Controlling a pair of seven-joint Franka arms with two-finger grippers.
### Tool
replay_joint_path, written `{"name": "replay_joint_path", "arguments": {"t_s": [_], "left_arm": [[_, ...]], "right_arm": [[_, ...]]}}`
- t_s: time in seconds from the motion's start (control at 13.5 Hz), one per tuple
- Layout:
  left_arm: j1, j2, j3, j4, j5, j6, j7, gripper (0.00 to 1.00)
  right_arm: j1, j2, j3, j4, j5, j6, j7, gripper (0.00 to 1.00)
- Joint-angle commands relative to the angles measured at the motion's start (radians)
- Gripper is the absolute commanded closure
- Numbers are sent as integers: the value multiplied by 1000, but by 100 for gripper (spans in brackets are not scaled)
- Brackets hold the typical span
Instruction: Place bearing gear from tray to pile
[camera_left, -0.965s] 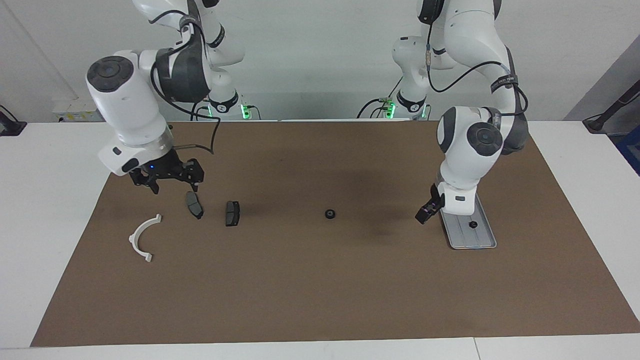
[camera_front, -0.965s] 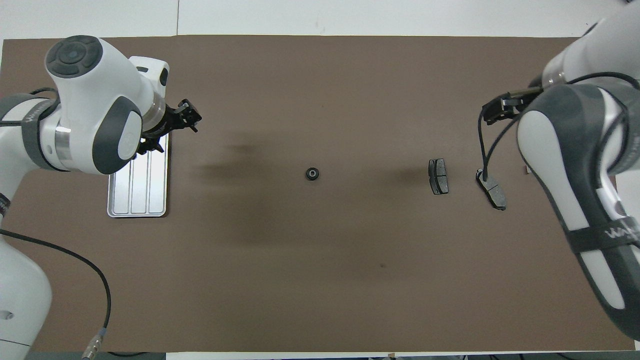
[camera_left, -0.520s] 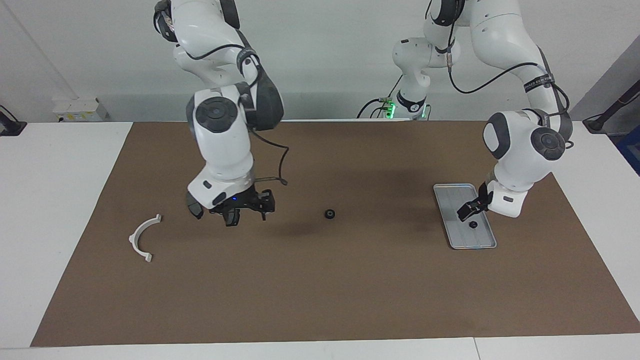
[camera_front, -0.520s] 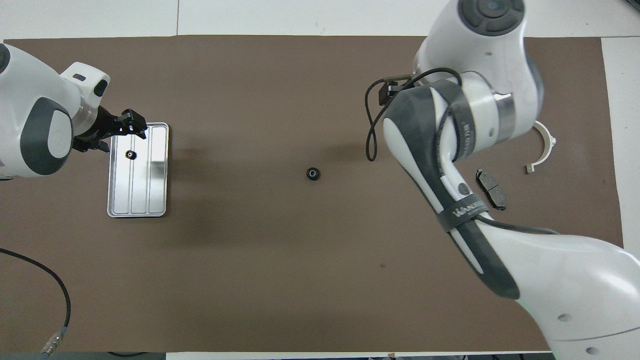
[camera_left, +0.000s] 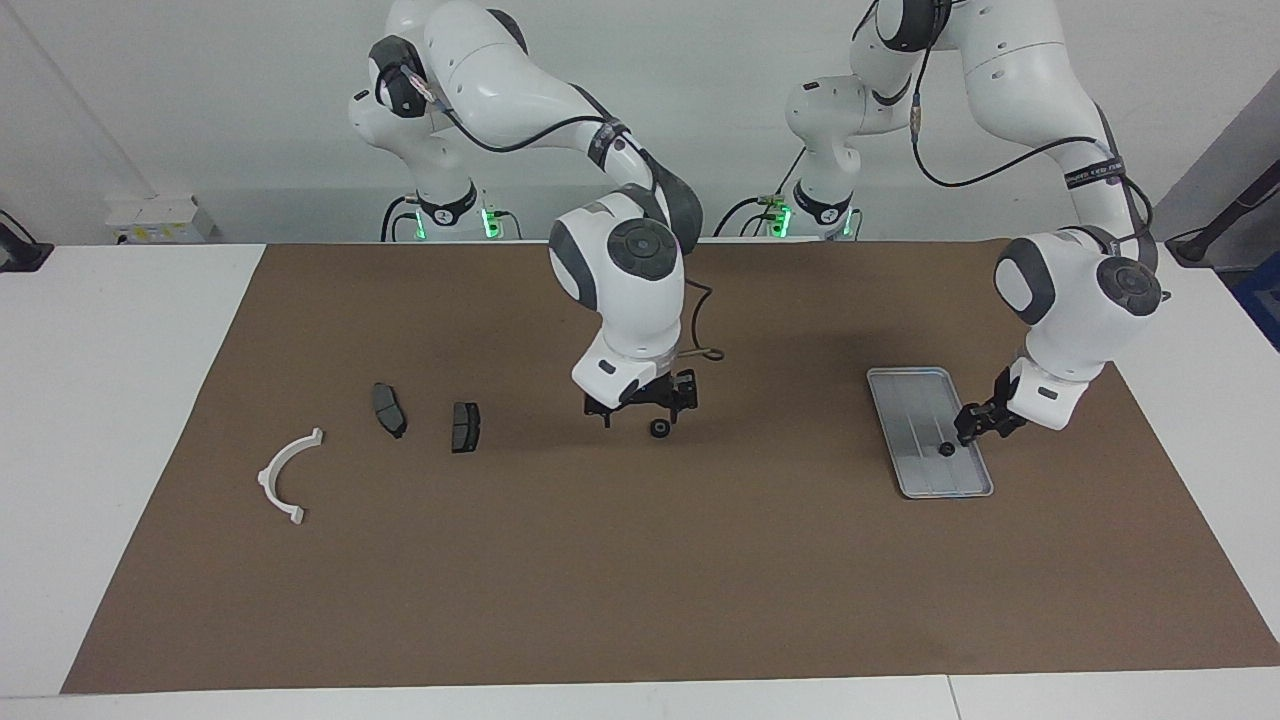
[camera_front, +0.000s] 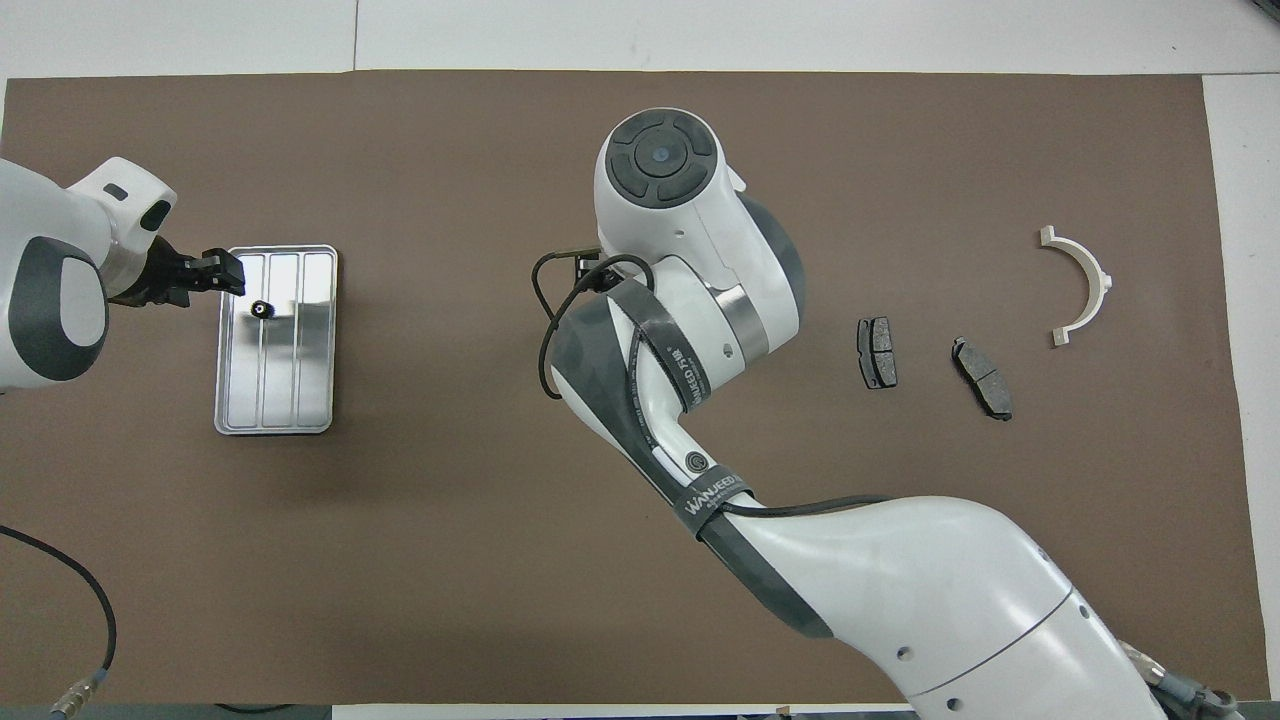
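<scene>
The silver ribbed tray (camera_left: 915, 400) lies toward the left arm's end of the table and also shows in the overhead view (camera_front: 300, 390). A small black bearing gear (camera_left: 944, 449) sits in it (camera_front: 260, 309). My left gripper (camera_left: 972, 424) hangs low at the tray's outer long edge, just beside that gear (camera_front: 222, 272). A second black gear (camera_left: 660, 429) lies on the mat at mid-table. My right gripper (camera_left: 645, 416) is open, right above it. The pile is a white bracket (camera_left: 285, 475) and two dark brake pads (camera_left: 389, 409) (camera_left: 465, 426).
A brown mat (camera_left: 640, 580) covers most of the white table. In the overhead view the right arm's wrist (camera_front: 680, 260) hides the mid-table gear. The pile lies toward the right arm's end (camera_front: 982, 377).
My right arm has swung from over the pile to over the mid-table gear. My left gripper has crossed the tray from its inner edge to its outer edge.
</scene>
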Motion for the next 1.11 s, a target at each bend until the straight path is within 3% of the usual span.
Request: {"name": "replay_joint_path", "arguments": {"t_s": [0.0,0.37,1.04], "left_arm": [[3,1,-8,-24,9,39,1,40],[-11,16,-8,-102,9,180,-59,40],[-26,17,-9,-116,9,176,-102,39]], "right_arm": [[-7,33,7,26,45,8,2,0],[2,26,10,-86,85,68,-36,0],[7,-37,10,-273,109,159,-56,0]]}}
